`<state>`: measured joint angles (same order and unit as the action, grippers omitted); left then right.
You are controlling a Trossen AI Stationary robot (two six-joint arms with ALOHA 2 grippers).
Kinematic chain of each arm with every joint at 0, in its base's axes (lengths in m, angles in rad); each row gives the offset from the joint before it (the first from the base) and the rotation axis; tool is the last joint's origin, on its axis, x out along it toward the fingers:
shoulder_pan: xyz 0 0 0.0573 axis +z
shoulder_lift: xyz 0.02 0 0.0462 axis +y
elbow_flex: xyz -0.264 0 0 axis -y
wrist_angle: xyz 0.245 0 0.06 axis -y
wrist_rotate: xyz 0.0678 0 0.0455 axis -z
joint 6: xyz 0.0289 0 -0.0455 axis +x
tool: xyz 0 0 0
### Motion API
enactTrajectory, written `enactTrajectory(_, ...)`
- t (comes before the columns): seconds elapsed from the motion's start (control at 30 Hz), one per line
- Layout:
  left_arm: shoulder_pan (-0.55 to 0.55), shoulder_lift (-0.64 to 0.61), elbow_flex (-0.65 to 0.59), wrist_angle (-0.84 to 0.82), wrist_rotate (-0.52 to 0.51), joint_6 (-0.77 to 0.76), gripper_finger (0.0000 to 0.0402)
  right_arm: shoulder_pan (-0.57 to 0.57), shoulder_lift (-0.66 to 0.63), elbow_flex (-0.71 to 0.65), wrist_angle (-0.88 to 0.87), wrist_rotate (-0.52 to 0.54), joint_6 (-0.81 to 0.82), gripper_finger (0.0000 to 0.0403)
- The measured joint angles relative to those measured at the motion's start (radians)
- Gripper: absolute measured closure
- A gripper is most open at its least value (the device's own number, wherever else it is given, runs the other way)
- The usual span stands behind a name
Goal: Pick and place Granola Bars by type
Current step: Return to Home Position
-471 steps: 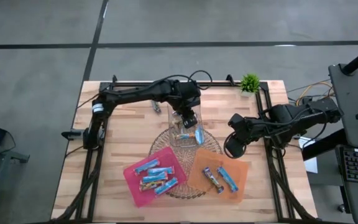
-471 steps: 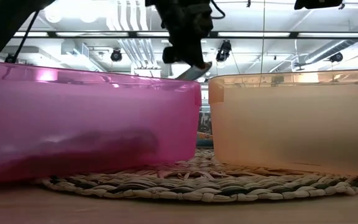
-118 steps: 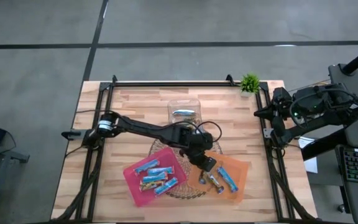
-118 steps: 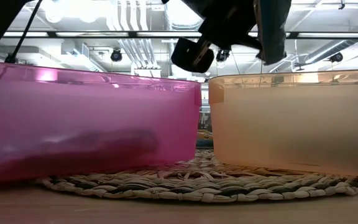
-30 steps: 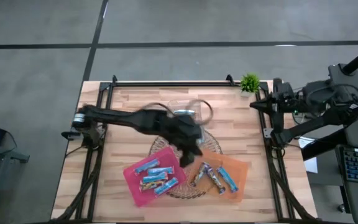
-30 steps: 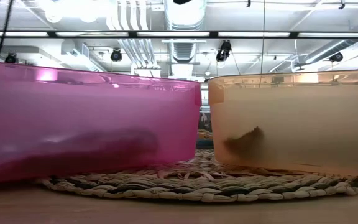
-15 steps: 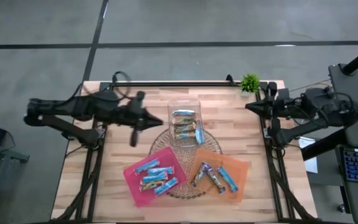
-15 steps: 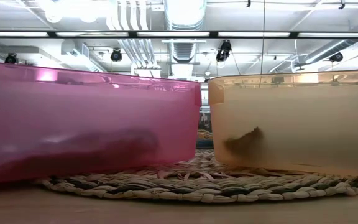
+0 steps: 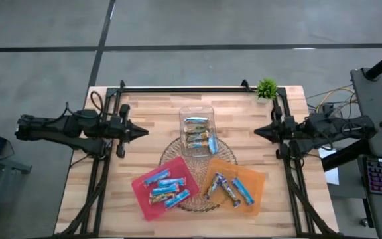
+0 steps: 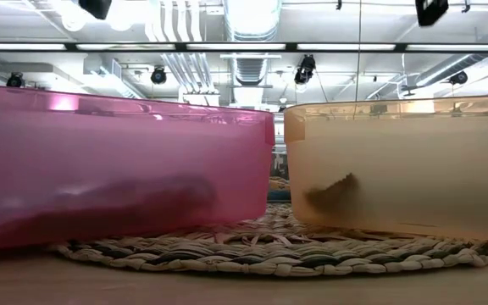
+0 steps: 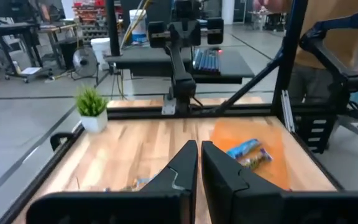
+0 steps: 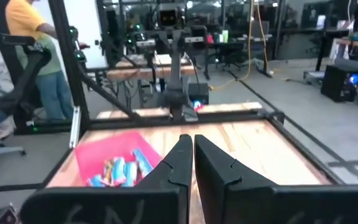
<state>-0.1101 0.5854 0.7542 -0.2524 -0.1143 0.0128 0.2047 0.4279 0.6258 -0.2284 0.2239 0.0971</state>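
L gripper (image 9: 142, 133) & R gripper (image 9: 256, 131): both closed, empty, facing each other. Granola Bars (image 9: 166, 183) lie btwn them, in pink tray (image 9: 144, 203), orange tray (image 9: 254, 179) & clear box (image 9: 195, 109).

Box (image 9: 196, 110) stands at frame centre, on the mat (image 9: 170, 150). Below it, left tray (image 9: 181, 167) and right tray (image 9: 254, 179) lie side by side. Granola Bars (image 9: 166, 188) lie in all three. Plant (image 9: 266, 87): upper right table corner. Left gripper (image 9: 142, 132) and right gripper (image 9: 257, 131): mid-height, at opposite table (image 9: 144, 106) edges.
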Motion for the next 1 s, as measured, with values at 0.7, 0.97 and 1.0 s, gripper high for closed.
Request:
enactTrajectory(0.7, 0.000, -0.381, -0.530, 0.219, -0.042, 0.011, 0.0397, -0.001, -0.407, -0.327, 0.001, 0.094, -0.004, 0.0394)
enactTrajectory(0.97, 0.001, -0.505, -0.600, 0.218, -0.042, 0.001, 0.0397, 0.000, -0.416, -0.416, 0.039, 0.093, 0.004, 0.0394)
enactTrajectory(1.0, 0.001, -0.513, -0.605, 0.219, -0.042, -0.001, 0.0397, 0.000, -0.418, -0.434, 0.070, 0.093, 0.002, 0.0394)
